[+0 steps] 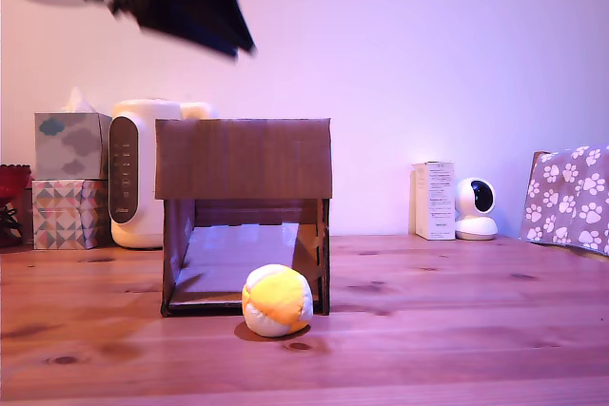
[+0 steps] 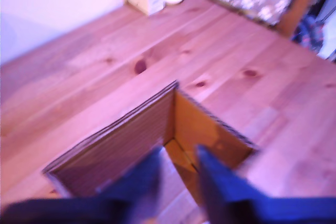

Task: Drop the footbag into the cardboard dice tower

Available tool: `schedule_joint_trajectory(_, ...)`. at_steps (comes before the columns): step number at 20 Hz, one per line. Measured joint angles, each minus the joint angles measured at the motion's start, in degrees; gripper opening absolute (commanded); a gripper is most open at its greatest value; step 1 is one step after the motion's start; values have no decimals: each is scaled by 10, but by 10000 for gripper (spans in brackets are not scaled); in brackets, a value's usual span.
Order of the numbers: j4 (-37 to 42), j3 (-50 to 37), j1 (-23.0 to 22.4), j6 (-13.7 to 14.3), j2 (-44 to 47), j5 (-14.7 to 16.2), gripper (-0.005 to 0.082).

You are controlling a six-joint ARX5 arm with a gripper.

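Wooden table under everything, plain pale wall behind. Your cardboard dice tower sits mid-table with its front opening facing the exterior camera, and the footbag is on the table right in front of that opening, just beside the tower's front edge. Your gripper is up above the tower's open top, blurry in both views, fingers apart with nothing between them. Behind the tower stands a white appliance, next to stacked tissue boxes.
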Motion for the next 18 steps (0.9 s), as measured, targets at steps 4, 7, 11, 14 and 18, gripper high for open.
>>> schedule_joint_trajectory(4, 33, -47, 0, 1, -75, 24, -20)
schedule_joint_trajectory(7, 67, -125, 0, 2, -123, 33, -20)
schedule_joint_trajectory(11, 134, -229, 0, -13, -155, 34, -20)
schedule_joint_trajectory(14, 168, -289, 2, -23, -204, 32, -20)
schedule_joint_trajectory(18, 180, -355, 40, -51, -267, 12, -20)
